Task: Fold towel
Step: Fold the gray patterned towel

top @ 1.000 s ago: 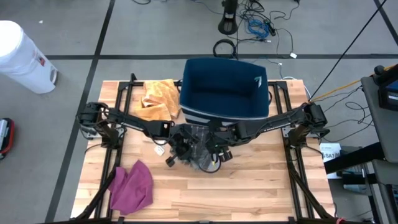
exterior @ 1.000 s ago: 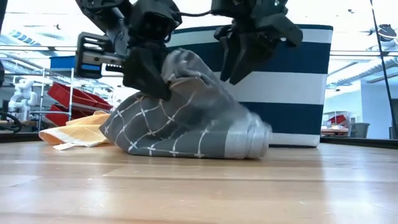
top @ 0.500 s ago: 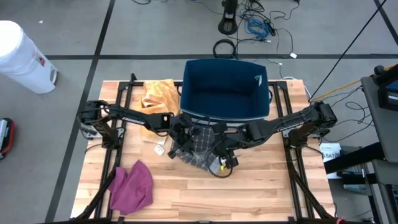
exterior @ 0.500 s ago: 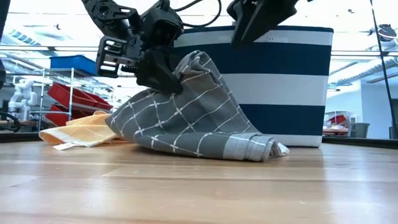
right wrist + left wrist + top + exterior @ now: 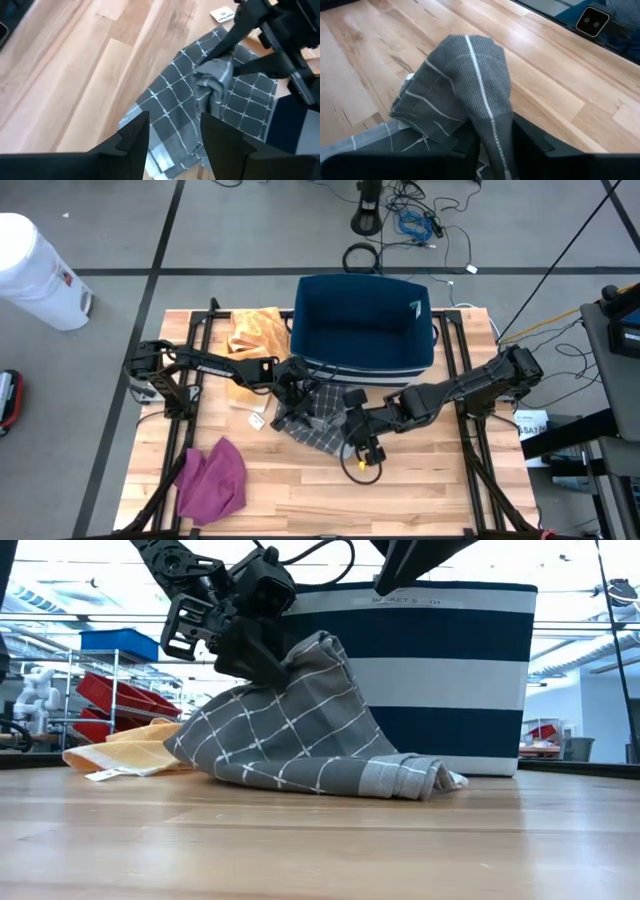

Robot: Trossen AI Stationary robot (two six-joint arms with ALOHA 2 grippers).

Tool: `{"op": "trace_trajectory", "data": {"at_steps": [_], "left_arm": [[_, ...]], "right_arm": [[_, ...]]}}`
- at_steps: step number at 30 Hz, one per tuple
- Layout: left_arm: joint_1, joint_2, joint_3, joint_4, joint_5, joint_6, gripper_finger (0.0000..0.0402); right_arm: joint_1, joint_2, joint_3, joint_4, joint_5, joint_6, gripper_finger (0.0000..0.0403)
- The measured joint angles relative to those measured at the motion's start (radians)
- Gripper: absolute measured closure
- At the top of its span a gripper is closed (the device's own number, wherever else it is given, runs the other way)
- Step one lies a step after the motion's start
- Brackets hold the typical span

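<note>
The grey towel (image 5: 318,418) with white checks lies in front of the basket. Its lower edge (image 5: 400,780) rests on the table, and a bunched fold (image 5: 318,648) rises to a peak. My left gripper (image 5: 300,383) reaches in from the left. Its fingers stand apart on either side of that peak (image 5: 492,115). My right gripper (image 5: 362,452) hangs open above the towel's near edge, holding nothing. In the right wrist view the right gripper (image 5: 175,150) looks down on the towel (image 5: 200,115). In the low view only its lower part shows, at the top edge (image 5: 420,560). My left gripper has the towel's raised fold (image 5: 495,130) between its parted fingers (image 5: 530,142), and the cloth lies against both inner sides. The fingers slant down from the table's left. Several layers are bunched there. The fold stands up as a peak, and the rest slopes down to the table.
A navy and white striped basket (image 5: 362,325) stands just behind the towel. An orange cloth (image 5: 255,335) lies at the far left and a purple cloth (image 5: 213,478) at the near left. A white tag (image 5: 256,421) lies beside the towel. Bare wood lies along the near edge.
My left gripper has carried the towel's raised fold toward the far edge and the basket. The towel has spread from a rounded heap into a slope, and its near end has stayed on the table. My right gripper has risen off the towel and swung toward the near edge.
</note>
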Motion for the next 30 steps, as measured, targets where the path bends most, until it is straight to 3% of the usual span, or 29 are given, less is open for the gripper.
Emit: {"op": "trace_trajectory", "data": {"at_steps": [11,26,30], "left_arm": [[0.009,-0.059,0.0,-0.01,-0.063,-0.018,0.0239],[0.008,-0.211,0.001,-0.034,-0.137,-0.019,0.0236],[-0.003,-0.226,0.0,-0.049,-0.138,-0.027,0.0236]], "right_arm": [[0.054,0.062,0.0,-0.001,0.001,0.057,0.0241],[0.11,0.306,0.0,0.223,0.006,0.081,0.0241],[0.108,0.377,0.0,0.244,0.098,0.08,0.0241]]}}
